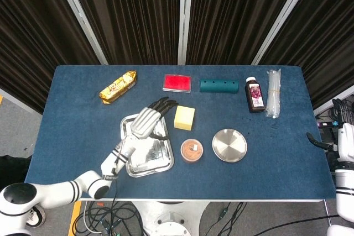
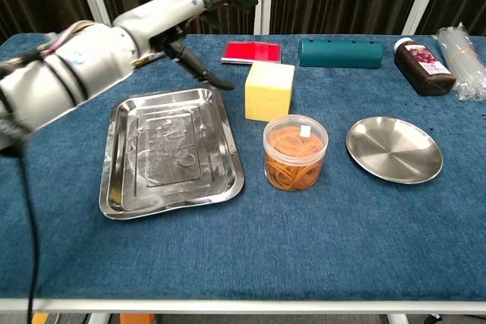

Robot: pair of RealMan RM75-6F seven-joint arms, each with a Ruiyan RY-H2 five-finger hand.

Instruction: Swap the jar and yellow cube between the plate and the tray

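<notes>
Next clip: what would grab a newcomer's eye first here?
The white left arm reaching over the steel tray, its dark-fingered left hand hovering open above the tray's far end, holding nothing. Next, the yellow cube and the clear jar of orange bands, both on the blue cloth between the tray and the round plate; tray and plate carry nothing. Only part of the right arm shows at the table's right edge.

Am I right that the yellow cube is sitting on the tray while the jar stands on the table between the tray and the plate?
Not quite: the yellow cube sits on the blue table just beyond the tray, not on it, as the chest view shows. The jar does stand on the table between tray and plate.
</notes>
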